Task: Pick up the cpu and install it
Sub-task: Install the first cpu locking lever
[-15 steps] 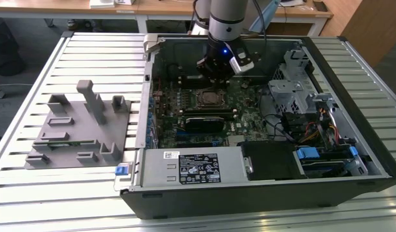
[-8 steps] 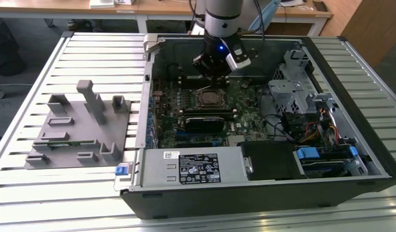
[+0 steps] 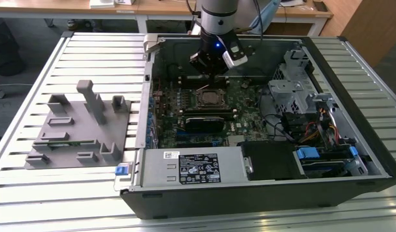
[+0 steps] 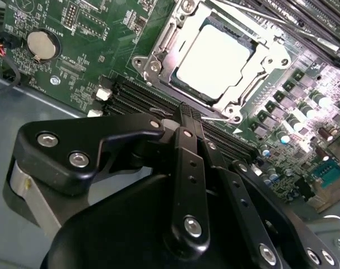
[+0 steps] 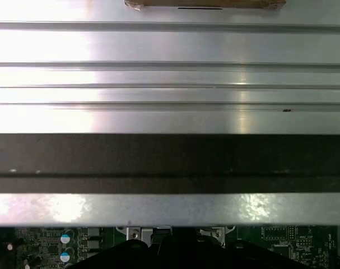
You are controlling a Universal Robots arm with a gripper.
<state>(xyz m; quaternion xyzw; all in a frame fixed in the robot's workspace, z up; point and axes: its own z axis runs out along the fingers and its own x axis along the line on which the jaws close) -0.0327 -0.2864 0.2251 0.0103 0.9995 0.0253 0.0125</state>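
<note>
Ribbed aluminium table (image 3: 30,193) under open black computer case (image 3: 262,198) | shiny silver square cpu (image 4: 213,60) lies flat inside the metal socket frame (image 4: 158,53) on the green motherboard (image 4: 74,61) | my black gripper (image 4: 191,115) hangs just above the board beside the socket, fingers clenched together, grasping nothing

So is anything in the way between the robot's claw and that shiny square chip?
Nothing visible is. In the second wrist view the chip already lies in its socket frame on the green board, uncovered, and the gripper is just beside the frame with bare board and slots between them.
</note>
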